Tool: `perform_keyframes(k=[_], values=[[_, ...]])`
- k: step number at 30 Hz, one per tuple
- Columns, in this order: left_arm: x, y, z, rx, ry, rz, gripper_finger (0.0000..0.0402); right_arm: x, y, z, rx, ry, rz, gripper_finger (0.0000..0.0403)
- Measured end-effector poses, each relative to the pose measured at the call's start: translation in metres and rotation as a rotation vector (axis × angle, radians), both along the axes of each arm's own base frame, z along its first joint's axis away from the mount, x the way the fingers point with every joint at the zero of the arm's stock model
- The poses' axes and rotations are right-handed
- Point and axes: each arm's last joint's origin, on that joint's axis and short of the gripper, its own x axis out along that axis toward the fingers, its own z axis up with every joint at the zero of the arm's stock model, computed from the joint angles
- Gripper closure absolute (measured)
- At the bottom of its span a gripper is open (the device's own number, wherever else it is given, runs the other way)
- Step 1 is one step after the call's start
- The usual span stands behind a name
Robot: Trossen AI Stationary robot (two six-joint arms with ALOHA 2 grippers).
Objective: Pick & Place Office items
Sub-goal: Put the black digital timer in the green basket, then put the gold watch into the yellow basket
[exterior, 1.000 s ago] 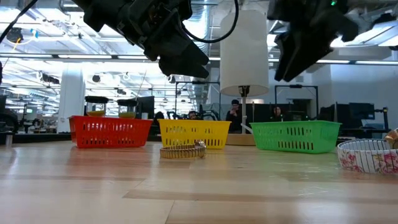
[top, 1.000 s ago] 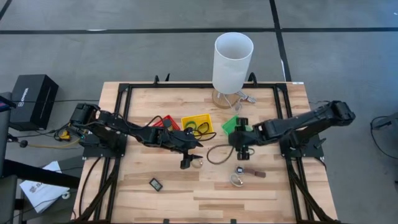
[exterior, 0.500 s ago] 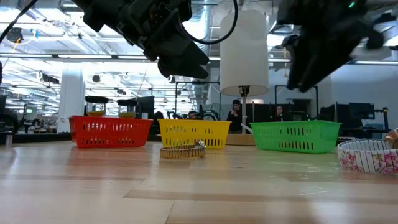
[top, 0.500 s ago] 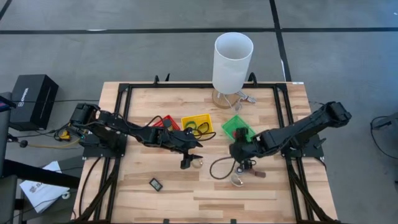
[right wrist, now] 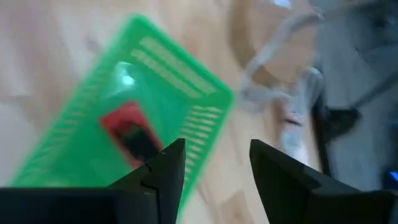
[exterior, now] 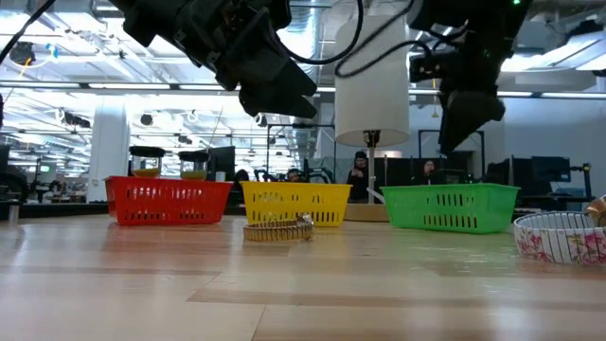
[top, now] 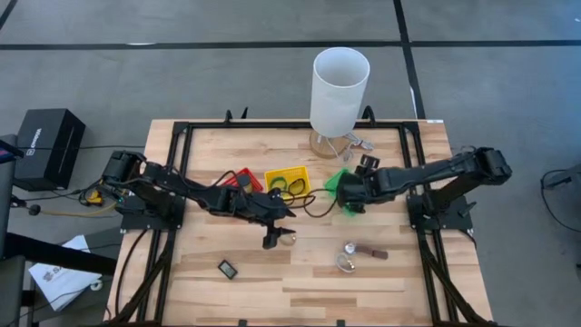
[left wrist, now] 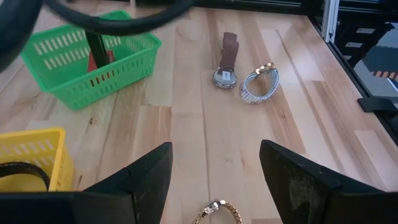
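Standing on the wooden tabletop [top: 300, 282] are a tall white cylinder [top: 340, 89] at twelve o'clock and, in a row across the middle, a red basket [exterior: 169, 200], a yellow basket [top: 289, 181] and a green basket [top: 343, 189]. The right gripper [top: 352, 197] hangs over the green basket, fingers apart and holding nothing; a red-and-dark item [right wrist: 132, 132] lies inside. The left gripper [top: 270, 238] waits near centre, fingers wide and empty, well above a small gold band [left wrist: 214, 210]. Loose items remain: a brown-strapped watch [left wrist: 226, 60] beside a silvery band [left wrist: 259, 83] toward four o'clock, and a dark rectangle [top: 227, 268] at seven. Next, probably, the right arm returns to those two watches.
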Motion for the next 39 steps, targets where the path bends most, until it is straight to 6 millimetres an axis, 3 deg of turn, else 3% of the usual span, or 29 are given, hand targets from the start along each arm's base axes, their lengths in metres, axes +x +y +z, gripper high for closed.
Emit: perform_keyframes(k=[10,21,26,30,39], values=[[-0.001,-0.005,0.000,0.000,0.000,-0.016,0.0166,0.006,0.007,-0.005,0.060,0.016,0.079,0.0232],[-0.002,-0.006,-0.003,0.001,0.008,-0.020,0.0166,0.019,0.011,-0.036,-0.004,0.155,0.069,0.0232],[-0.003,-0.006,-0.003,0.008,0.009,-0.024,0.0166,0.014,0.027,-0.021,0.079,0.129,0.127,0.0232],[-0.003,-0.006,-0.003,0.009,0.009,-0.025,0.0166,0.010,0.034,0.005,0.081,0.012,0.159,0.0232],[-0.003,-0.006,-0.003,0.011,0.008,-0.026,0.0166,0.000,0.050,0.023,0.102,-0.129,0.186,0.0232]])
